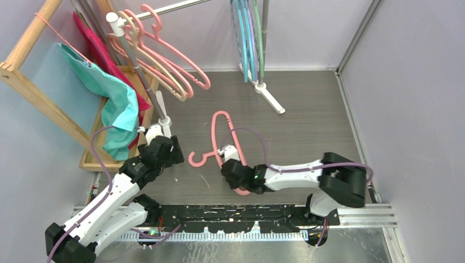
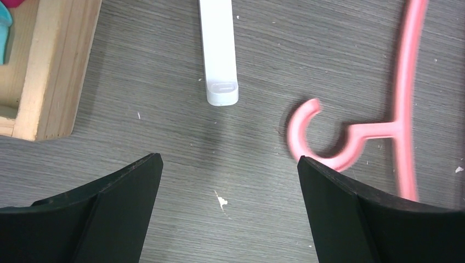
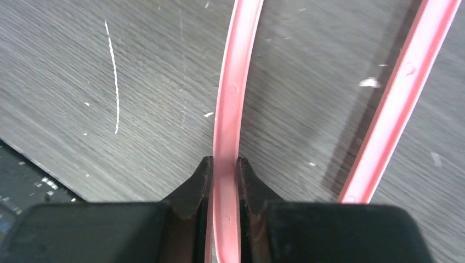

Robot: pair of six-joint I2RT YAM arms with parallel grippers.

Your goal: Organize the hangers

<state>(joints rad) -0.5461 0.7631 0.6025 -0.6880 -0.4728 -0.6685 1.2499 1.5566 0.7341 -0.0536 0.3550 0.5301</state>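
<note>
A pink hanger [image 1: 220, 131] lies in the middle of the grey table, its hook [image 1: 198, 159] pointing left. My right gripper [image 1: 233, 174] is shut on one arm of this pink hanger [image 3: 227, 109]; its other arm [image 3: 400, 93] runs to the right. My left gripper [image 1: 164, 148] is open and empty just left of the hook [image 2: 323, 137]. Pink and beige hangers [image 1: 164, 60] hang on the rail at the back left. Blue, teal, lavender and green hangers [image 1: 249, 33] hang at the back centre.
A wooden frame rack [image 1: 33, 90] with teal [image 1: 118, 104] and red [image 1: 96, 46] cloths stands at the left. The rail stand's white feet [image 1: 271, 98] [image 2: 219, 55] rest on the table. Walls close the back and right sides.
</note>
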